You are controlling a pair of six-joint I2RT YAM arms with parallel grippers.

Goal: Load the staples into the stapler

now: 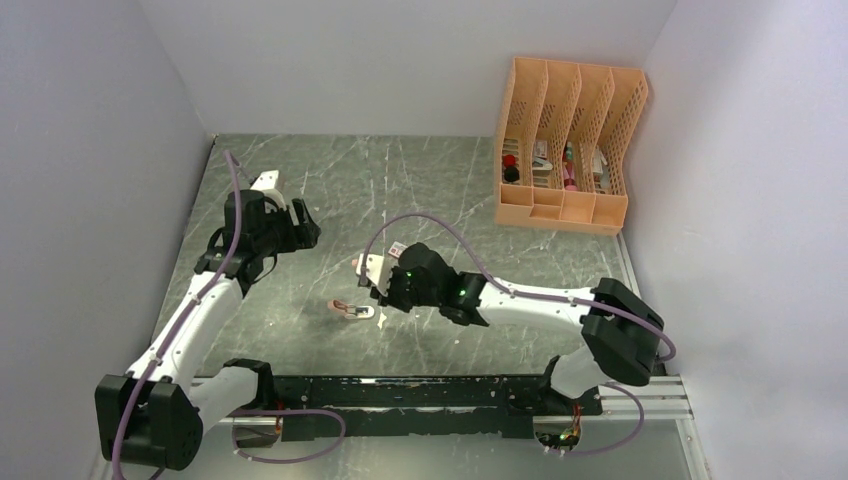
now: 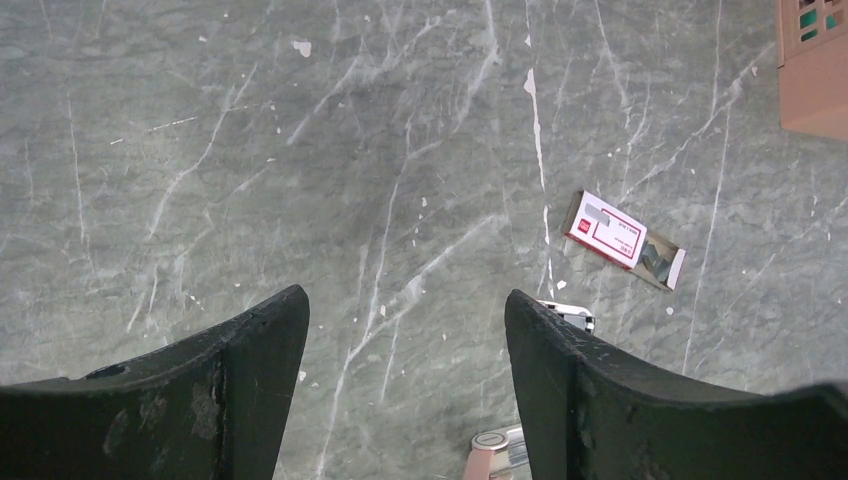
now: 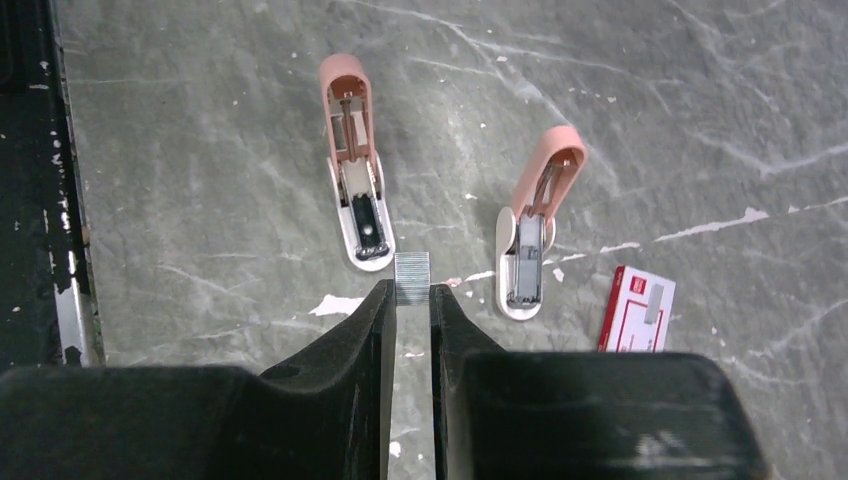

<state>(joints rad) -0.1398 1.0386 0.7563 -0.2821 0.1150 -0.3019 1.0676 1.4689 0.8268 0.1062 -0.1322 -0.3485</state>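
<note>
Staples (image 3: 411,277) are pinched in my right claw (image 3: 411,292), a short silvery strip sticking out past the nearly closed tips. It does not touch the desk (image 3: 200,150). In the right wrist view the strip sits between two pink staplers lying open on the desk: one stapler (image 3: 356,170) just left of it, a second stapler (image 3: 533,240) just right. The red-and-white box (image 3: 638,322) lies flat beside the second stapler; the left wrist view shows its tray partly slid out. My left claw (image 2: 405,315) hangs wide open and empty over the desk, well apart from the right.
</note>
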